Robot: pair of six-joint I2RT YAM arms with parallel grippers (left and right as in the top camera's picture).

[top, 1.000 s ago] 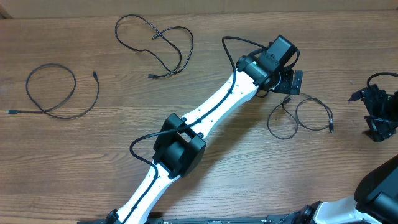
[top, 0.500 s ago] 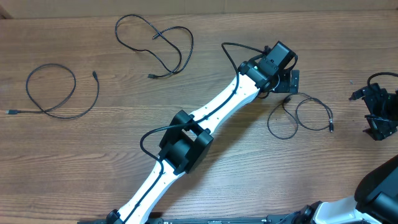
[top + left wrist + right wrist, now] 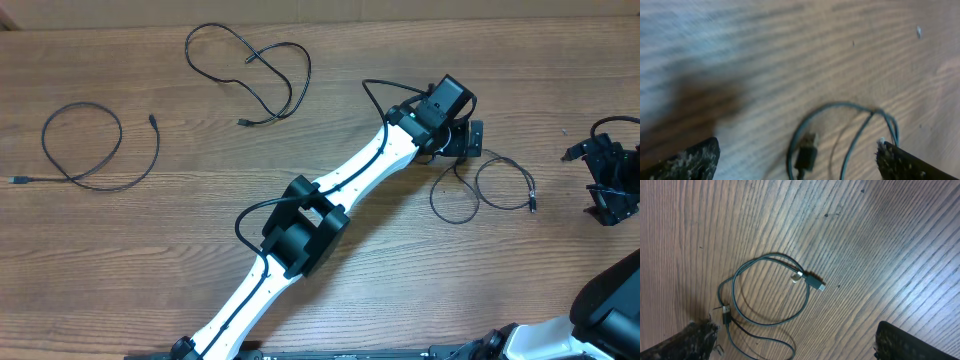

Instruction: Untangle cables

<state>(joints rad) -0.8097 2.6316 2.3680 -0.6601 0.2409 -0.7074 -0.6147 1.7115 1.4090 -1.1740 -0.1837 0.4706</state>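
**Three loops lying apart on the wooden table [image 3: 120,260]**

The left cable [image 3: 84,150] is lying as one loose ring. The middle cable [image 3: 262,72] is sprawling near the far edge. The left gripper [image 3: 466,140] is hovering at the top of the right cable [image 3: 478,187], its fingers spread wide, with a plug [image 3: 807,151] showing between them. The right gripper [image 3: 604,188] is sitting well apart at the right edge, its fingers also spread and holding nothing.
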